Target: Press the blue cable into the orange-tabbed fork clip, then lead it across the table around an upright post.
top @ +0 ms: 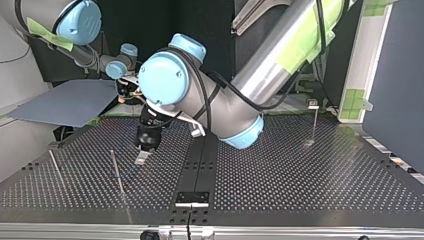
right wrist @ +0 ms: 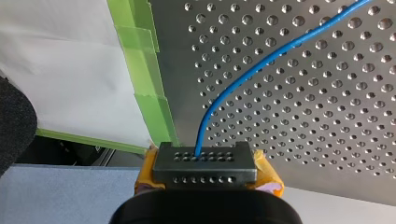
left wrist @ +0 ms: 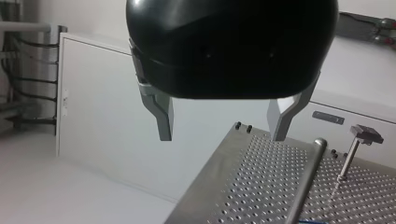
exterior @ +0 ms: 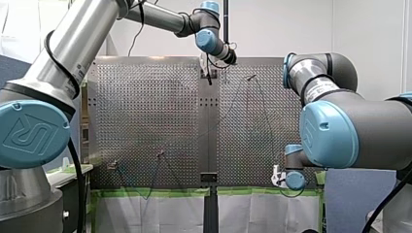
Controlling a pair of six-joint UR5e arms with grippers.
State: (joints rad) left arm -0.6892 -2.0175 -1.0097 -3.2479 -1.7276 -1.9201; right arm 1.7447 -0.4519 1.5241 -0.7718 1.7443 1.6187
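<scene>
where the right wrist view looked along its own fingers, my right gripper point(right wrist: 204, 161) was clamped on the blue cable point(right wrist: 261, 60), with yellow pads point(right wrist: 264, 168) bulging either side of the dark finger blocks. the pinch point itself was hidden between them. the cable ran ahead over the perforated table point(right wrist: 327, 121), beside green tape point(right wrist: 142, 79), and out of view. my left gripper point(left wrist: 222, 139) hung with its grey metal fingers point(left wrist: 161, 116) spread wide and nothing between them. ahead of it stood an upright post point(left wrist: 306, 182), its foot cut off, and a t-headed post point(left wrist: 351, 154) beyond. in the front view the cable was only a faint thread right of centre, its path among the posts too thin to follow.
</scene>
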